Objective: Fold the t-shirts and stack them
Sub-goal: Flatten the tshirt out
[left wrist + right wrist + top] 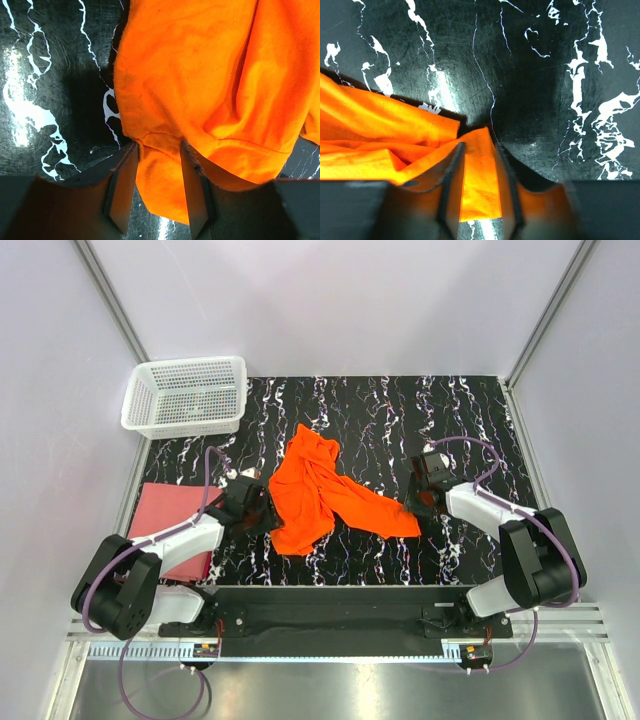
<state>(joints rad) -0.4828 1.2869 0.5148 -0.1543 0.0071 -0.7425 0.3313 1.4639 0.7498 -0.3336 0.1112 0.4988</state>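
Left hand point(158, 147) pinches a hem of the orange t-shirt point(210, 75); right hand point(479, 147) grips another edge. Only the overhead view shows the pink-red t-shirt point(165, 525).

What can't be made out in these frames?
- Pink-red t-shirt: top view, left arm covers part of it.
- Left hand, right hand: wrist views, orange t-shirt fills both gaps; grip unconfirmed.
- Its sleeves and collar: bunched folds hide them in every view.

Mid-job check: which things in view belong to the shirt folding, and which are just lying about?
Job:
crumpled bright orange cloth t-shirt
flat dusty pink-red cloth t-shirt, table's left edge

Lying about:
white plastic mesh basket, far left corner
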